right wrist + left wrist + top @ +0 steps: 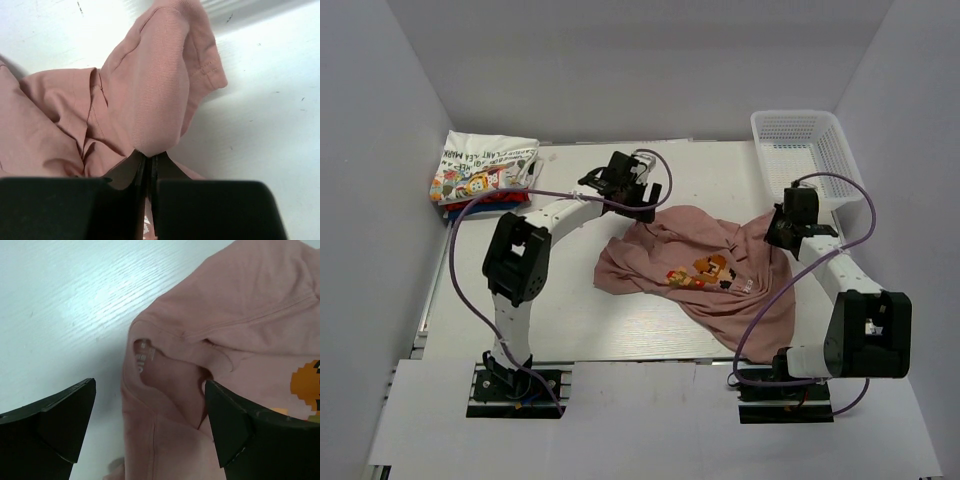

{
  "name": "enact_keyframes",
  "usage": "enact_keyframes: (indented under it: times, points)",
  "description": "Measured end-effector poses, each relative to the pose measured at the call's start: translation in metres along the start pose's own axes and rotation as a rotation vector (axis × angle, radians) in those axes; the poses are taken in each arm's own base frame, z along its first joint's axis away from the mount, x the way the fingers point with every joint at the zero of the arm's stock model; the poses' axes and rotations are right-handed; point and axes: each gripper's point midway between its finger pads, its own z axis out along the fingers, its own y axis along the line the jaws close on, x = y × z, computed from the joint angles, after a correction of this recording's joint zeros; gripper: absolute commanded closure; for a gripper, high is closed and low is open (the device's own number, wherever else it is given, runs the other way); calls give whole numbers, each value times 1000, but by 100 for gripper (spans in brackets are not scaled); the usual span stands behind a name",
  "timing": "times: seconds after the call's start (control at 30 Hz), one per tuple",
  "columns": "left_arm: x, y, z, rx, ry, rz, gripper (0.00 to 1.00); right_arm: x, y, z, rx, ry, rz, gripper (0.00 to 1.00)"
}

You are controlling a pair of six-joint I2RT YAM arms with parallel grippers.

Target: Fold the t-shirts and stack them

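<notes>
A dusty-pink t-shirt point(700, 265) with a pixel cartoon print lies crumpled in the middle of the table. My left gripper point(642, 205) is open above the shirt's collar point(145, 357), its fingers point(235, 425) on either side of the cloth. My right gripper point(778, 232) is shut on a fold of the pink shirt's sleeve point(160, 100) at the shirt's right side. A stack of folded tees point(480, 170), white cartoon-printed on top with red and blue beneath, sits at the far left.
A white plastic mesh basket point(805, 150) stands at the far right corner. White walls enclose the table on three sides. Purple cables loop off both arms.
</notes>
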Motion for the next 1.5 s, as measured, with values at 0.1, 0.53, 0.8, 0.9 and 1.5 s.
enact_keyframes:
  times: [0.1,0.53,0.8,0.9,1.5]
  points:
    - [-12,-7,9,27,-12,44,0,-2,-1,-5,2,-2,1,100]
    - [25,-12,60,81,141,96,47,-11,-4,-33,5,-39,6,100]
    - [45,-33,51,189,172,103,100,-27,-1,-46,-8,-88,12,100]
    - [43,-36,32,187,134,75,100,-44,2,-58,-21,-132,17,100]
    - [-192,-50,-440,117,-1222,66,100,-234,50,-341,-339,-916,-70,100]
